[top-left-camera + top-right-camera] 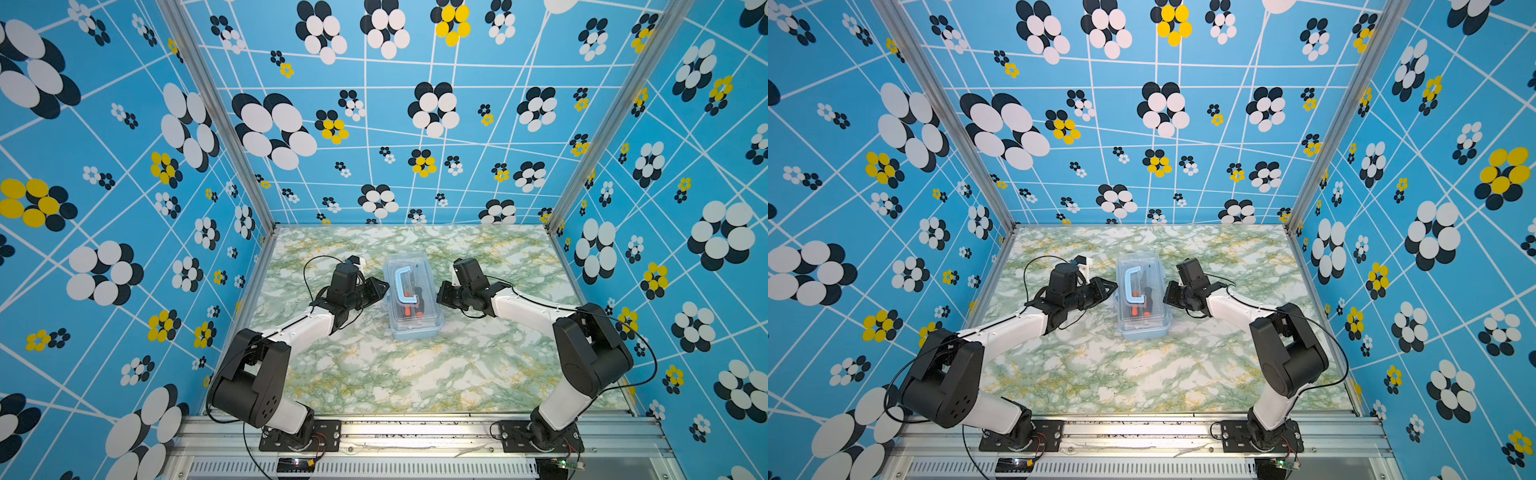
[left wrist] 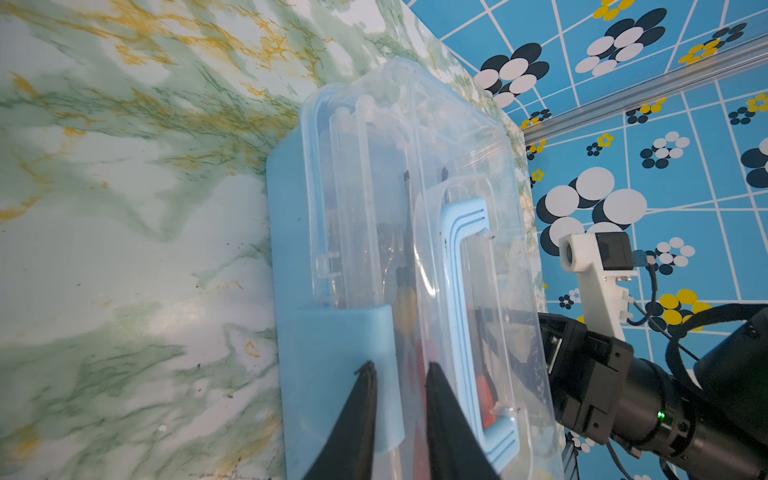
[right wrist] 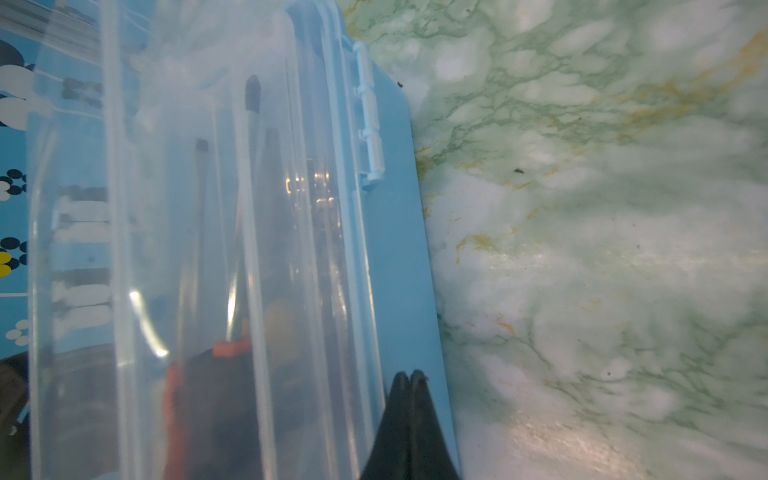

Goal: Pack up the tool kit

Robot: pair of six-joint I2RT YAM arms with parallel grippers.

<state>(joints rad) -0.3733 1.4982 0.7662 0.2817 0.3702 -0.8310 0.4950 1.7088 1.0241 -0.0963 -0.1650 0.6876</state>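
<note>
Wedge-shaped left end effector (image 2: pixel 399 368), tips apart, over blue latch (image 2: pixel 332 340) of translucent tool kit (image 2: pixel 415 145); right end effector (image 3: pixel 410 374) tips together.

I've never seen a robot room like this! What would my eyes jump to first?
Probably the walls, bright blue with big white, black and yellow flowers all around. Next comes the see-through blue tool kit in the middle of the green marble table, lid down, with orange-black screwdrivers showing inside. A robot arm reaches in from each side: the left gripper, jaws slightly apart, and the right gripper, jaws shut.
</note>
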